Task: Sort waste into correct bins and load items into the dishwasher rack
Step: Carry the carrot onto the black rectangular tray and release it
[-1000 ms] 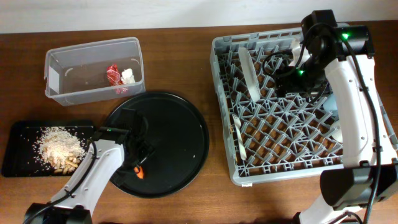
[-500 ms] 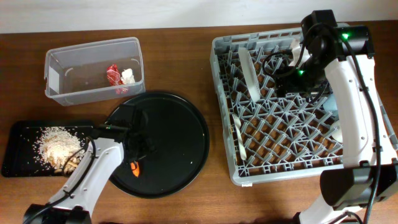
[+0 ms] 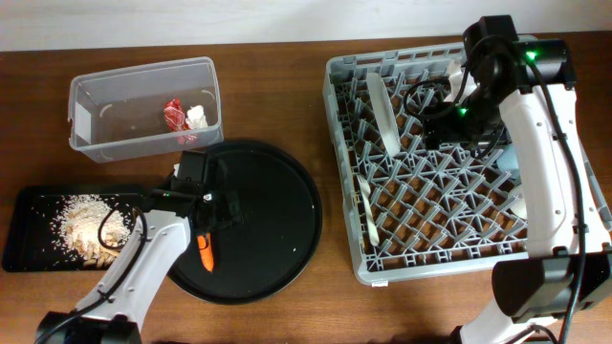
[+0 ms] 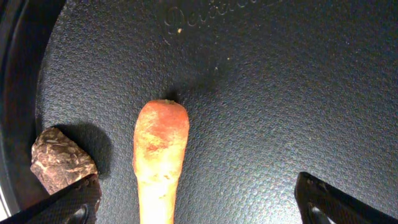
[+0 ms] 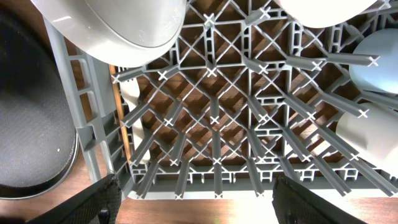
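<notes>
Down at the left gripper [image 4: 199,205]: spread wide, gripping nothing, hovering low over the round black tray [image 3: 277,205]. Straddling the orange carrot [image 4: 160,163] without touching it. Lying flat on that tray, rounded end pointing away from the wrist camera, closer to one finger than to the other. Just beside it, not touching and right at the tray's rim: the small brown lump [image 4: 61,160].

Across to the right gripper [image 5: 199,208]: open too, empty, hanging above the dishwasher rack [image 3: 337,143], looking straight down through the lattice floor to the brown surface [image 3: 287,96] below. Already in the rack: the pale plate [image 3: 382,113] standing on edge between pegs, and the white plastic fork [image 3: 368,218] lying along the side nearest the round tray. Against the opposite wall, one next to the other: the light blue cup [image 5: 380,56] and the small white cup [image 5: 373,137].

Over at the far left of the surface: the clear tub [image 3: 134,148], holding the crumpled red wrapper [image 3: 173,113] and the small white scrap [image 3: 197,117], touching side by side. In front of it, the flat black tray [image 3: 29,248], carrying a heap of pale rice-like scraps [image 3: 86,218].
</notes>
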